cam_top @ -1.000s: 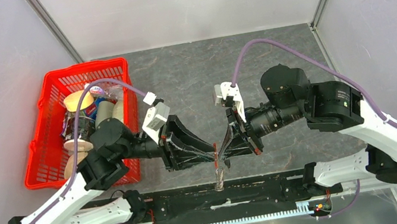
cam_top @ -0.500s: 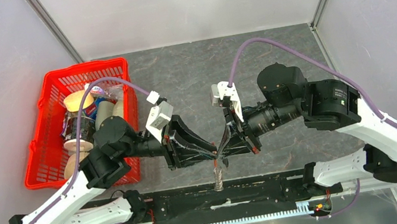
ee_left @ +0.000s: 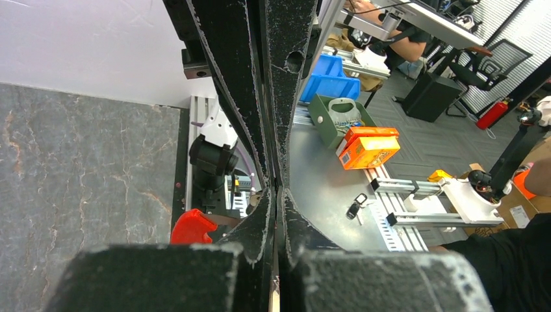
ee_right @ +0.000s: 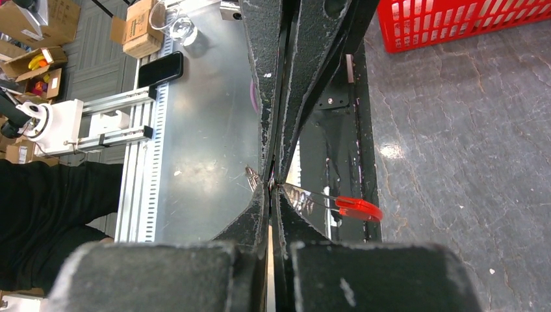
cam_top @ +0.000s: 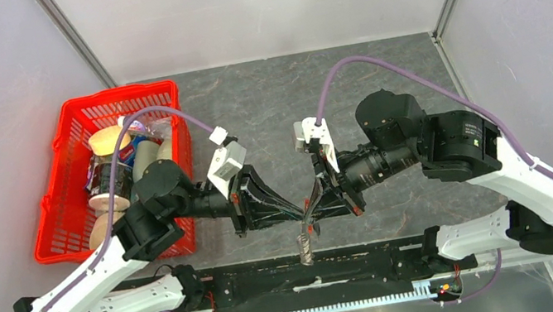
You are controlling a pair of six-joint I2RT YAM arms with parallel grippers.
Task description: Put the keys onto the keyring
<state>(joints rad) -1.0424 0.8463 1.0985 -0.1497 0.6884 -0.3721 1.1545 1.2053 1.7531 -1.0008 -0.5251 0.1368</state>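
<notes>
Keyring (cam_top: 304, 243) in right claw (ee_right: 270, 184), left claw (ee_left: 275, 189) closed

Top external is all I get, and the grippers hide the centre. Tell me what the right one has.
Observer: Right wrist shows the right gripper shut on the keyring's grey metal, with its red strip sticking out sideways beyond it.
Operator: Now report the left.
Observer: Left wrist shows the left gripper shut tight, and nothing shows inside it.
Operator: Find the keys.
Observer: Neither wrist view shows them plainly. The left wrist view adds only the red strip, low beside the gripper.
</notes>
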